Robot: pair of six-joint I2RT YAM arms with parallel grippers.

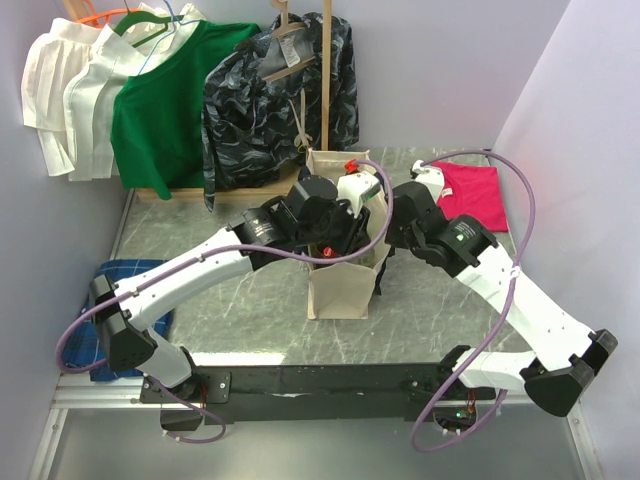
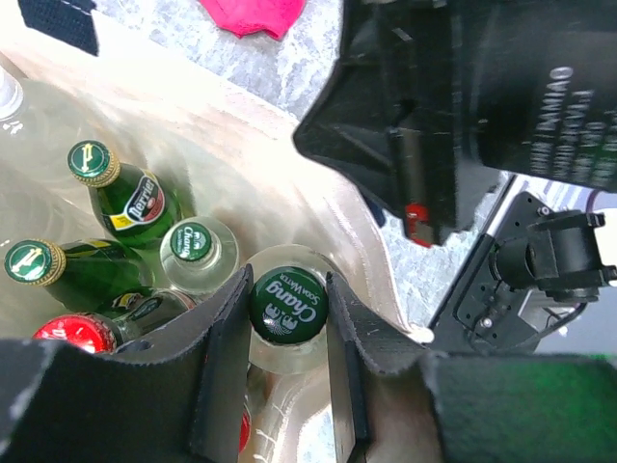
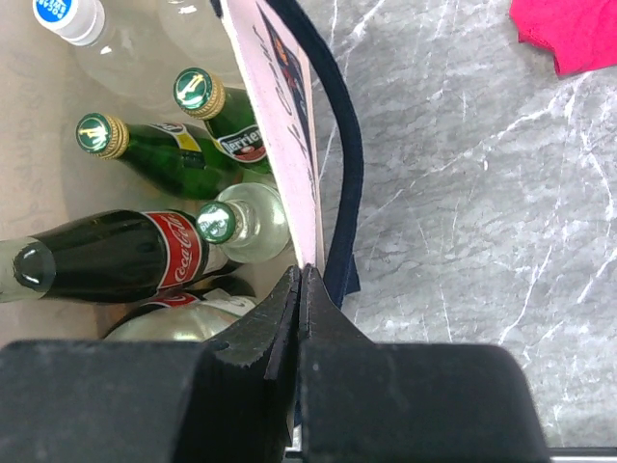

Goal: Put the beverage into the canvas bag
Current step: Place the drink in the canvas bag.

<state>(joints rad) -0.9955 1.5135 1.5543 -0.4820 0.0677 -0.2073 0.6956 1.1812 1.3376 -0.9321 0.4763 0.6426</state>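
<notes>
The cream canvas bag stands upright mid-table, its navy handle hanging outside. Inside it, my left gripper is shut on the green cap of a clear Chang soda water bottle, the beverage, which stands upright against the bag's wall. Beside it in the bag lie two green Perrier bottles, a clear bottle with a green cap and a Coca-Cola bottle. My right gripper is shut on the bag's rim, pinching the fabric edge.
A red cloth lies at the back right and a blue plaid cloth at the left edge. Behind the bag, a green shirt, white shirts and a dark patterned garment hang on a wooden rack.
</notes>
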